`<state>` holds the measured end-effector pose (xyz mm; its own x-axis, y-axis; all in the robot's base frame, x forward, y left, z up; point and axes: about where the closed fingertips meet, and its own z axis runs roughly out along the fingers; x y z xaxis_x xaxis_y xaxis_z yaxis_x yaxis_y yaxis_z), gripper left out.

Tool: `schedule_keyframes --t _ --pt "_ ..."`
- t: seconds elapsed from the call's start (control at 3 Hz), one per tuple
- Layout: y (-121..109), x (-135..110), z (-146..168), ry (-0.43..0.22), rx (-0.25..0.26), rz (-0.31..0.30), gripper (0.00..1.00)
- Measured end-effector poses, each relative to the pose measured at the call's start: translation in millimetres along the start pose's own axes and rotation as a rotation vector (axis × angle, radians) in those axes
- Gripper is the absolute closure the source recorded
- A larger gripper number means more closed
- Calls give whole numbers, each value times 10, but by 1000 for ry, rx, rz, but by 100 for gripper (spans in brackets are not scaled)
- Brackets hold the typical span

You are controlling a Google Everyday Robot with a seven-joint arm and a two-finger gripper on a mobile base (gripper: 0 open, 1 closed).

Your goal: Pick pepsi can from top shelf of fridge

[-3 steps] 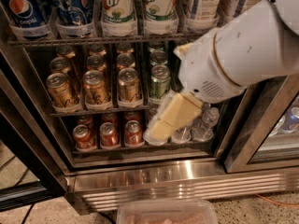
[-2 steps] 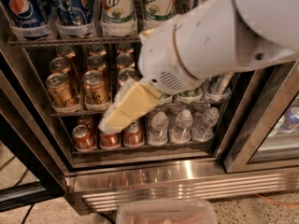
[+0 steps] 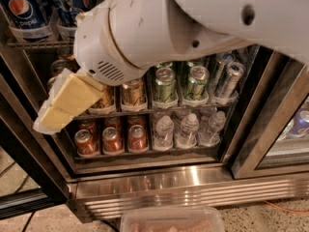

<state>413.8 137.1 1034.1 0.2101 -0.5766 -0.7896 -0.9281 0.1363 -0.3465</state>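
Hanging mid-left before the fridge (image 3: pixel 193 190), the gripper (image 3: pixel 63 105) is wide open. The pepsi can (image 3: pixel 21 8) stands upper left on the top shelf (image 3: pixel 29 44) — top cropped, the arm (image 3: pixel 203 18) hiding the shelf's right part.

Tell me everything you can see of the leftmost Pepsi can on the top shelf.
The leftmost pepsi can is dark blue metal, its red, white and blue globe and white word pepsi facing out. It stands upright at the left end of the top shelf, base in a clear plastic stop, top cut off by the picture edge. A second blue can stands beside it. The gripper hangs lower, well clear of it.
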Motion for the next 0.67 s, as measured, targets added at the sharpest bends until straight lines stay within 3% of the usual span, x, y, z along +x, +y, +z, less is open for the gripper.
schedule_keyframes --t 0.33,0.67 --pt "24 -84 -35 -1 9 -17 0" --pt "68 -190 -77 -37 73 -36 0"
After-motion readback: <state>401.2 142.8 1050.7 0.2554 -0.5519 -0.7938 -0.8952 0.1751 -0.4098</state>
